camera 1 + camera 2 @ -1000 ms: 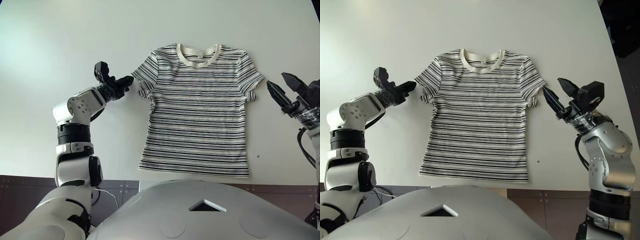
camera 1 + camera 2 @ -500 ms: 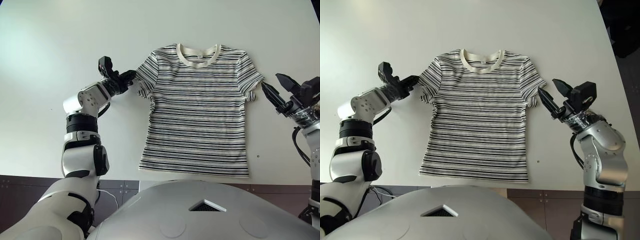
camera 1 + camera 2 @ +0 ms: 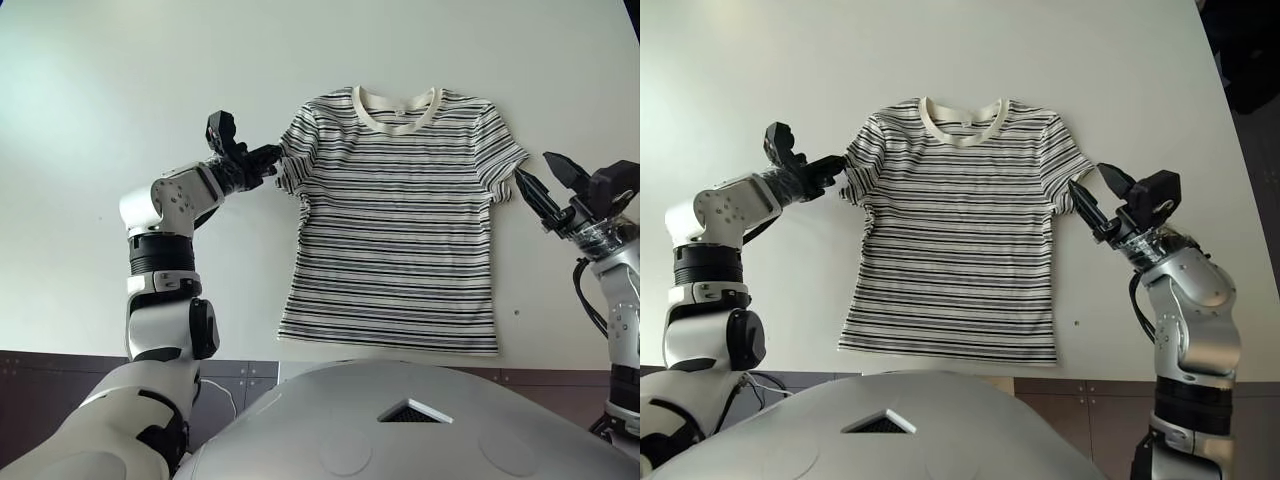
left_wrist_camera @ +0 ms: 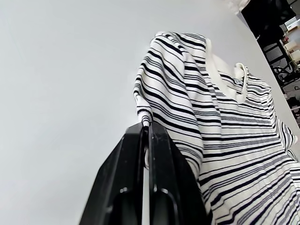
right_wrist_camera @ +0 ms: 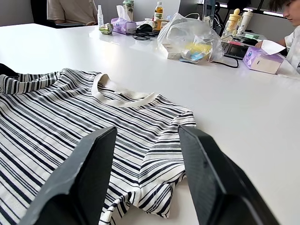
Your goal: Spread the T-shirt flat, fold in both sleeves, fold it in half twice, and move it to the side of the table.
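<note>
**Left eye view.** The T-shirt (image 3: 395, 220) lies flat on the white table (image 3: 100, 80), front up. Its collar (image 3: 397, 110) is on the side far from the robot and its hem on the near side. Both sleeves are spread outward. The left gripper (image 3: 268, 155) is at the outer edge of the left sleeve (image 3: 297, 150) and touches it. The right gripper (image 3: 532, 165) is just beside the outer edge of the right sleeve (image 3: 502, 158). Its jaws are spread wide and point at that sleeve.

**Right eye view.** The layout is the same. The lower tip of the right gripper is at the hem of the right sleeve. Whether it touches the hem cannot be told.

**Left wrist view.** The fingers (image 4: 164, 164) are drawn in to a narrow slit and pinch the hem of the left sleeve at their tips. The sleeve cloth rises from the table toward the pinch point. The body of the T-shirt lies flat beyond it.

**Right wrist view.** The fingers (image 5: 93, 178) stand wide apart and grip nothing. The right sleeve lies on the table in line with the gap between them. A plastic bag (image 5: 190, 40), a bottle (image 5: 159, 8) and a tissue box (image 5: 265, 60) stand on the table beyond the collar, well apart from the T-shirt.
</note>
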Robot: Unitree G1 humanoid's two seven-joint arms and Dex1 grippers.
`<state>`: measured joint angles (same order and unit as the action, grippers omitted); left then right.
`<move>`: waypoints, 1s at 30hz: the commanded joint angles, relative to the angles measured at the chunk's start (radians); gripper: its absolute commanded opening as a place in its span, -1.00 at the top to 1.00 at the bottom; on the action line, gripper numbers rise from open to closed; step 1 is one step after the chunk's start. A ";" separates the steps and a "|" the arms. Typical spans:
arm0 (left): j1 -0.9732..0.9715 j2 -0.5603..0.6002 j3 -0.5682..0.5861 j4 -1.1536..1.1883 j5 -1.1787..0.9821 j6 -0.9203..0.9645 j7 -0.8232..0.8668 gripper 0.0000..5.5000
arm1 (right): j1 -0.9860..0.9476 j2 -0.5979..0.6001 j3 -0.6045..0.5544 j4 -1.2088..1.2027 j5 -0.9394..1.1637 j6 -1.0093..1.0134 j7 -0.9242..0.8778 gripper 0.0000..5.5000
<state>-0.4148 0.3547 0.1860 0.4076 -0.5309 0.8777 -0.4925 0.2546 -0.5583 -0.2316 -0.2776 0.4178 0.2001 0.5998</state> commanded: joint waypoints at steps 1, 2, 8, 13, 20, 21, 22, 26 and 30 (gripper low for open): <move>-0.001 -0.030 0.012 -0.080 -0.005 0.043 0.054 0.96 | 0.008 0.018 -0.004 -0.016 -0.008 0.002 -0.009 0.13; -0.009 -0.043 0.021 -0.090 -0.007 0.044 0.072 0.96 | 0.010 0.020 -0.002 -0.016 -0.009 0.001 -0.010 0.13; 0.011 -0.117 0.002 -0.253 -0.030 0.120 0.138 0.96 | 0.011 0.032 0.011 -0.015 -0.017 -0.003 -0.013 0.13; -0.028 -0.196 -0.006 -0.283 -0.022 0.152 0.219 0.96 | 0.026 0.056 0.029 -0.018 -0.034 -0.010 -0.018 0.13; -0.072 -0.288 -0.032 -0.195 0.043 0.090 0.321 0.96 | 0.028 0.074 0.058 -0.007 -0.057 -0.020 -0.017 0.13; -0.076 -0.293 -0.042 -0.183 0.056 0.078 0.325 0.96 | 0.029 0.076 0.063 -0.006 -0.061 -0.021 -0.016 0.13; -0.076 -0.298 -0.053 -0.171 0.071 0.067 0.328 0.96 | 0.030 0.077 0.068 -0.005 -0.063 -0.023 -0.015 0.13; -0.093 -0.328 -0.068 -0.109 0.103 0.020 0.339 0.96 | 0.031 0.083 0.077 0.003 -0.075 -0.029 -0.013 0.13; -0.110 -0.353 -0.071 -0.044 0.132 -0.036 0.351 0.96 | 0.030 0.084 0.090 0.006 -0.082 -0.033 -0.011 0.13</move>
<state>-0.4895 0.0102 0.1196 0.3370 -0.4165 0.8611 -0.1574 0.2895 -0.4789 -0.1437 -0.2744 0.3464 0.1756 0.5855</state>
